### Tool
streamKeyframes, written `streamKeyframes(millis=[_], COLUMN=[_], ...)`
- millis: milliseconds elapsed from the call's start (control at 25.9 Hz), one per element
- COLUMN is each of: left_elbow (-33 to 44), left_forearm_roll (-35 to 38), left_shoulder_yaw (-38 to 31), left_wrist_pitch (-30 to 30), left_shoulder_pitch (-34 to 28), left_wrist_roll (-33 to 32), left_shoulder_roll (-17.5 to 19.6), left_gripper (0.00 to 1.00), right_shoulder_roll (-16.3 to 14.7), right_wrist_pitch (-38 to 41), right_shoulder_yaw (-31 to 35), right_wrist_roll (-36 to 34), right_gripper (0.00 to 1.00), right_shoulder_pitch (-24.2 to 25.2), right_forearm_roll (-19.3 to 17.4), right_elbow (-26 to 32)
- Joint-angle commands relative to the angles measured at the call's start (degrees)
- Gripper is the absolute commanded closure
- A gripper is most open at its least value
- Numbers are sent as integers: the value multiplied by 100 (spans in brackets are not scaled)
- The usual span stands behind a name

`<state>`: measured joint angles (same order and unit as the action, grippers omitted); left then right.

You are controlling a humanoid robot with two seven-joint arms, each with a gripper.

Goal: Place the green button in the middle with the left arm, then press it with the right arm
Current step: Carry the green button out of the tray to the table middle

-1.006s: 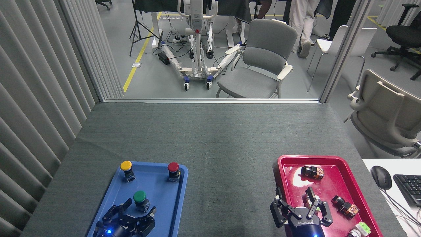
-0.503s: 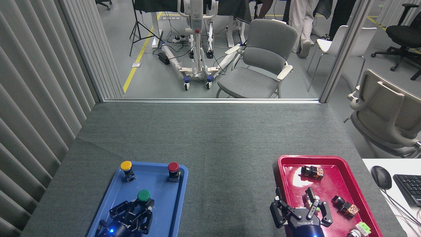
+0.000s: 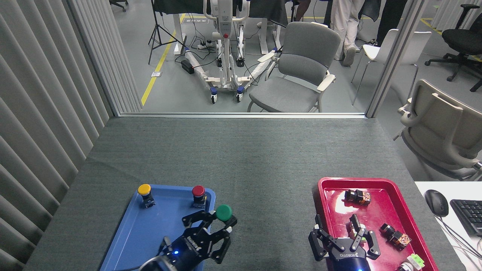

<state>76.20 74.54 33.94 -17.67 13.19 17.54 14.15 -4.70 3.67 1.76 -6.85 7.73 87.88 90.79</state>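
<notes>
The green button (image 3: pixel 224 212) is lifted off the blue tray (image 3: pixel 150 229) and hangs over the tray's right rim. My left gripper (image 3: pixel 212 223) is shut on the green button, its black fingers clamped on the body below the round cap. The middle (image 3: pixel 263 210), a bare patch of grey cloth, lies just to the right of it. My right gripper (image 3: pixel 343 241) stands open at the red tray's (image 3: pixel 376 188) near left corner, with nothing held between its fingers.
A yellow-capped button (image 3: pixel 144 192) and a red-capped button (image 3: pixel 198 194) stand at the back of the blue tray. Several small switch parts lie in the red tray. A mouse (image 3: pixel 436 202) and keyboard (image 3: pixel 469 214) sit on a white desk at right.
My left gripper closed on the green button, lifted it and carried it right, from the blue tray's centre to its right rim. The right gripper has stayed still.
</notes>
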Motion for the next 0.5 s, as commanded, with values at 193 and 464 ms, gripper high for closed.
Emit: streamKeyframes(millis=[193,464], left_elbow=[-2690,-2742], left_forearm_roll=[737,685], left_shoulder_yaw=[526,526], left_wrist_pitch=[466,888], left_shoulder_pitch=[817,799], left_wrist_roll=[-471,-348], left_shoulder_roll=[-1511,-1538], left_gripper=[100,66], right_shoulder_roll=[-14,22], right_wrist_pitch=[10,19], right_shoulder_yaw=[18,18], right_wrist_roll=[-70,-114], right_gripper=[4,9], right_shoulder_pitch=[-17,-17], right_forearm_roll=[-8,-8], right_elbow=[0,-18])
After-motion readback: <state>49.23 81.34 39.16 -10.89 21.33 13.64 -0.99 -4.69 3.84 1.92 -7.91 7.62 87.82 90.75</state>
